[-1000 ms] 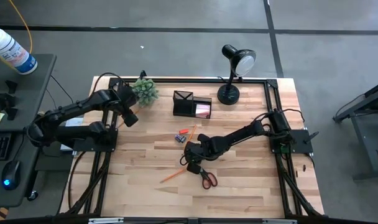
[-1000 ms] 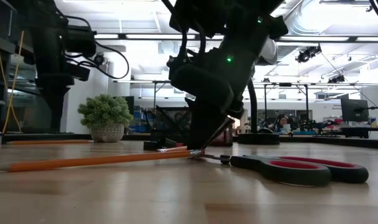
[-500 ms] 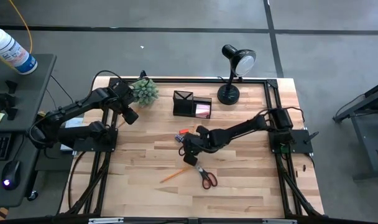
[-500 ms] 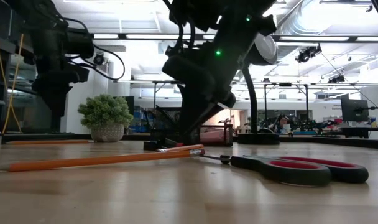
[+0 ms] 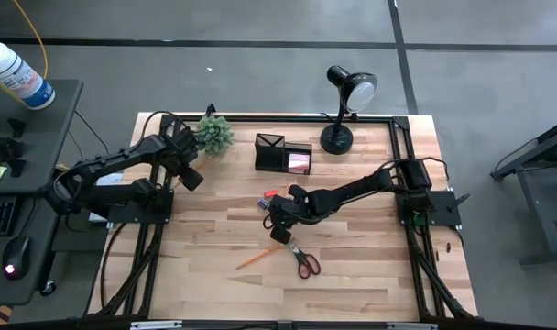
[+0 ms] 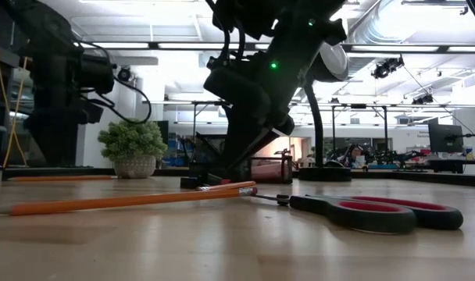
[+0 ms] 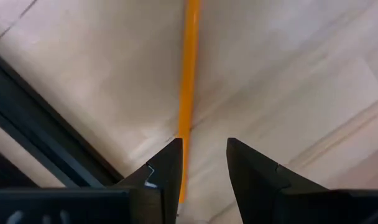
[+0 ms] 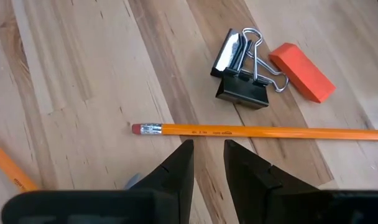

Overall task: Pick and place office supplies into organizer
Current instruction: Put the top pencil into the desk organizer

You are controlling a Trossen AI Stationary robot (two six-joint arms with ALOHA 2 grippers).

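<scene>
Below, my right claw (image 8: 206, 163) hangs slightly parted, gripping nothing, over a slim orange pencil (image 8: 257, 131) on the pale wood-grain desk (image 8: 77, 68). Beside it lie black binder clips (image 8: 242, 65) and an orange block eraser (image 8: 301, 71). My left claw (image 7: 201, 163), empty, narrowly parted, hovers over another pencil (image 7: 188, 81). Red-handled scissors (image 5: 303, 262) lie near; the boxy black organizer (image 5: 281, 152) stands apart.

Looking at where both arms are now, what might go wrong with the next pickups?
1. The right gripper hovers over a pencil lying close to the binder clips and an orange eraser; closing there may nudge them.
2. The left gripper, jaws slightly apart, sits above another pencil beside the black frame rail; the fingers may strike the rail.
</scene>
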